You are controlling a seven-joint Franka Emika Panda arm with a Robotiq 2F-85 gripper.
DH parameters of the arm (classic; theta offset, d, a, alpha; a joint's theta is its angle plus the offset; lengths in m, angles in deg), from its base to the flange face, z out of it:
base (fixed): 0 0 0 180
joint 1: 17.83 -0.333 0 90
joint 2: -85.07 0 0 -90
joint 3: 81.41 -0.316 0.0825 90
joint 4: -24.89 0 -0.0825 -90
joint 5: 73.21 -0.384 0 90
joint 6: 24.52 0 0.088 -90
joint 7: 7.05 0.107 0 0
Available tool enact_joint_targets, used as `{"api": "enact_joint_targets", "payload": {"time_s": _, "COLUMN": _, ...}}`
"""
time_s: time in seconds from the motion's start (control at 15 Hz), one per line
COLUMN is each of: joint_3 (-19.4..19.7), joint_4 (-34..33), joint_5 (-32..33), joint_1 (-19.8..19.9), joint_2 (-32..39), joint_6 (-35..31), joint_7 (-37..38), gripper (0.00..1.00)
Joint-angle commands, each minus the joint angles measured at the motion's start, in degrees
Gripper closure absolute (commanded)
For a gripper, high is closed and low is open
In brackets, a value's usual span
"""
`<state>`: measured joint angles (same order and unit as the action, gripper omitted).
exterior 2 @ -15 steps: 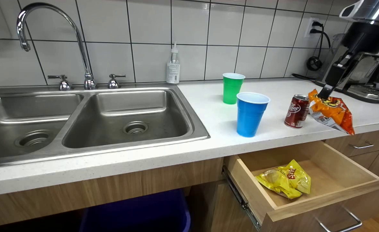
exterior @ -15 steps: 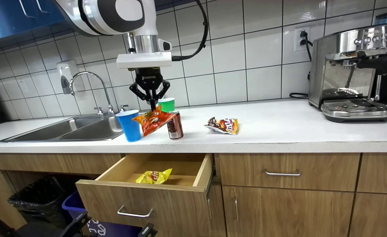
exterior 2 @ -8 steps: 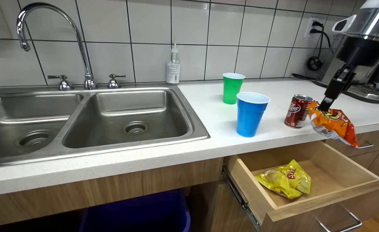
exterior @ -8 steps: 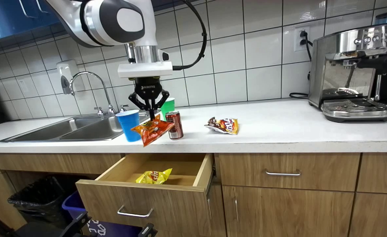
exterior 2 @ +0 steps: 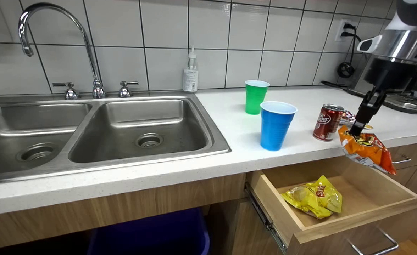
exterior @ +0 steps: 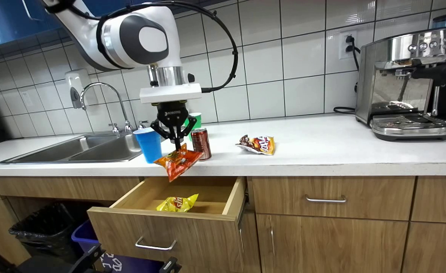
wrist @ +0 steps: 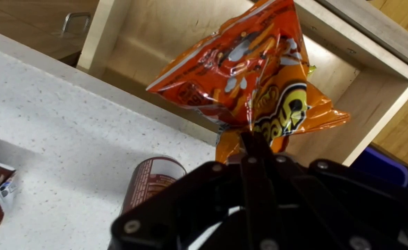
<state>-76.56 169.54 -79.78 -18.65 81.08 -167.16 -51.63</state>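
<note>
An orange-red snack bag (wrist: 256, 74) hangs in the air above the open drawer (exterior: 192, 235), over its rear part and apparently clear of its walls. The hand (exterior: 177, 146) has one end of it pinched between the fingertips, the two fingers close together.

Carrying it well, in my judgement, calls for a firm pinch on that narrow end, a slow, smooth path so the bag does not swing, and enough height for its sagging corner to miss the drawer's rim.

The gripped end is uppermost; the free end points outward and down, roughly toward the drawer's front. The long axis seems to slope the same way, though the crumpled shape leaves that uncertain.

Inside the drawer lies a yellow snack bag (exterior 2: 316, 198), lower than the held one. On the surface (exterior: 321, 140) just behind the drawer, a red soda can (exterior 2: 327, 122) stands upright, near the held bag but apart. A blue cup (exterior 2: 277, 125) and a green cup (exterior 2: 255, 98) also stand behind the drawer, the green one farther back. Seen from the drawer's front, the sink (exterior 2: 141, 113) is to its left, a third snack bag (exterior: 259, 145) behind and right, a coffee machine (exterior: 401, 87) well off to the right.
</note>
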Motion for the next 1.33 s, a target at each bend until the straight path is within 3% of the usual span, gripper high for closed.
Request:
{"api": "enact_joint_targets", "payload": {"time_s": 0.0, "joint_3": -1.06, "joint_4": 1.06, "joint_5": 2.17, "joint_1": 0.35, "joint_2": 1.33, "joint_6": -2.68, "joint_7": -0.32, "gripper": 1.00}}
{"api": "enact_joint_targets", "payload": {"time_s": 1.27, "joint_3": -2.38, "joint_4": 2.57, "joint_5": 7.95, "joint_1": 0.86, "joint_2": 5.11, "joint_6": -6.32, "joint_7": 0.39, "gripper": 1.00}}
